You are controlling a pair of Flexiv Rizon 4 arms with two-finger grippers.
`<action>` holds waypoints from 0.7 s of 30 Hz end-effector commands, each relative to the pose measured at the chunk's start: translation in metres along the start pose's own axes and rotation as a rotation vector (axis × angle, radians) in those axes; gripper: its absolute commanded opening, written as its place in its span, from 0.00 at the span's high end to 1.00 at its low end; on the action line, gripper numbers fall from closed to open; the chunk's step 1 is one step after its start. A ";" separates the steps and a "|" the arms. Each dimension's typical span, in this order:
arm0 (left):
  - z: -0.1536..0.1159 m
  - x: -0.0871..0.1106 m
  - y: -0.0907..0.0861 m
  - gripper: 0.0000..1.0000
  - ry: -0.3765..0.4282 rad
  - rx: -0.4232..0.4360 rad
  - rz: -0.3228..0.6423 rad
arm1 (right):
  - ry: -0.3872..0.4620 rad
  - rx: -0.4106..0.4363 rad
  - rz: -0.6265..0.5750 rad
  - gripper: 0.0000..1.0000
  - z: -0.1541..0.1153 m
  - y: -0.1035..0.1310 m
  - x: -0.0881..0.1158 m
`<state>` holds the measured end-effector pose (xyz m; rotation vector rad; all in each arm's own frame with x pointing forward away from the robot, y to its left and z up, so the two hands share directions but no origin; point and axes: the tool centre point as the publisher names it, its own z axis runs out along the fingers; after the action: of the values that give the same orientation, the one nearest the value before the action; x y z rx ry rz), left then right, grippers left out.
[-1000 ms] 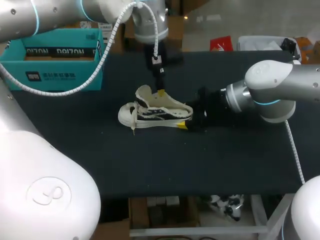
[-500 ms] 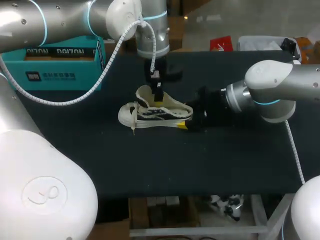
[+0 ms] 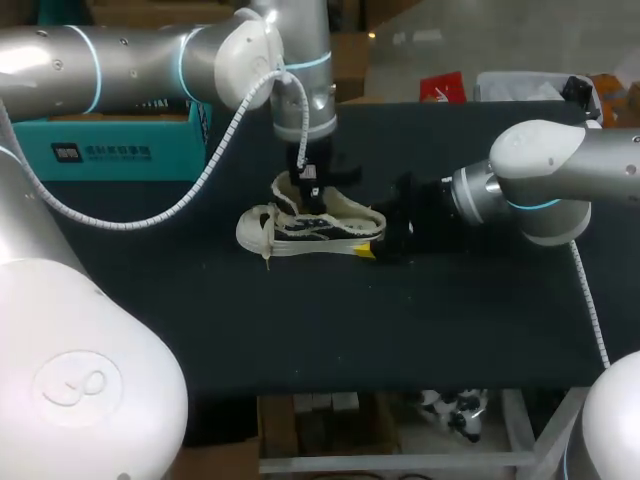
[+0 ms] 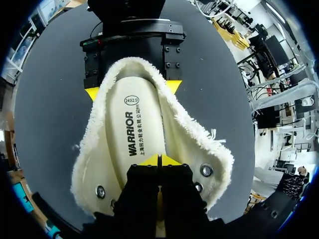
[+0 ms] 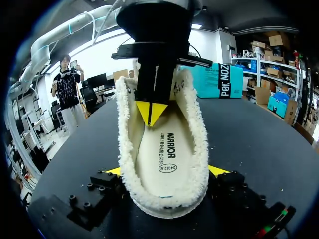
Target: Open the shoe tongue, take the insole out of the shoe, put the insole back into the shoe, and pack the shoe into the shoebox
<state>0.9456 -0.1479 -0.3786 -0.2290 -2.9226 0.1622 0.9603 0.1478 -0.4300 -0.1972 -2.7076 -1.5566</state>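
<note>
Lettering and oval stamp on insole (image 4: 133, 127), lettering on shoebox (image 3: 150, 160)

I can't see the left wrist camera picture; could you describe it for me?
A fleece-lined shoe lies on a dark table, its pale insole showing. The left hand, tips shut together, points into it; the right hand clamps the heel from both sides.

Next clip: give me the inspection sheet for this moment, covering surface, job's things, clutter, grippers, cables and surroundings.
Surface: black table.
Job's things: white shoe mid-table, opening spread, insole inside; teal shoebox far left.
Clutter: nothing seen.
Grippers: left gripper inside the shoe, fingers together on the insole; right gripper clamps the heel from both sides.
Cables: white coiled cable hangs over the far left; thin cable at right.
Surroundings: cardboard boxes and a white bin beyond the table.
</note>
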 end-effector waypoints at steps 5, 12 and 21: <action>0.000 0.008 -0.002 0.96 -0.013 -0.004 -0.001 | 0.002 -0.003 0.000 1.00 0.004 -0.007 -0.002; 0.006 0.013 -0.003 1.00 -0.010 -0.003 -0.014 | 0.002 -0.003 0.000 1.00 0.004 -0.007 -0.002; 0.013 0.020 -0.004 1.00 -0.018 -0.011 -0.022 | 0.002 -0.003 0.000 1.00 0.004 -0.007 -0.002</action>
<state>0.9289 -0.1494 -0.3817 -0.1999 -2.9367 0.1444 0.9601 0.1478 -0.4301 -0.1962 -2.7077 -1.5565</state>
